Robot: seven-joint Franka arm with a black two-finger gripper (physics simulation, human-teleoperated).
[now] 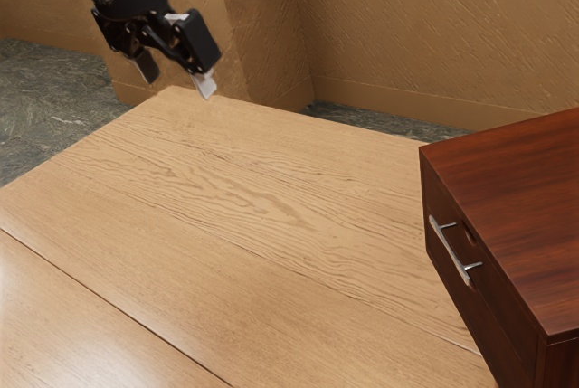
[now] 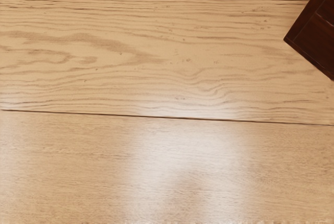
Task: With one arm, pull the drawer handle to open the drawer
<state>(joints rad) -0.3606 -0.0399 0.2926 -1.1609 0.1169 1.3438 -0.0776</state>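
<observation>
Dark-red wood cabinet [image 1: 516,189] has its drawer [image 1: 441,198] looking shut, with the silver handle [image 1: 452,250] facing the arm for easy reach. The gripper [image 1: 175,76] hangs well apart from the cabinet, fingers spread, probably ready to straddle the handle.

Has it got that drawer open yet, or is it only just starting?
Done: nothing yet. The drawer front sits flush in the dark cabinet, so it looks shut. In hand: the gripper hangs open above the far end of the table, well apart from the silver handle. Left: reach the handle, close on it and pull the drawer out.
</observation>
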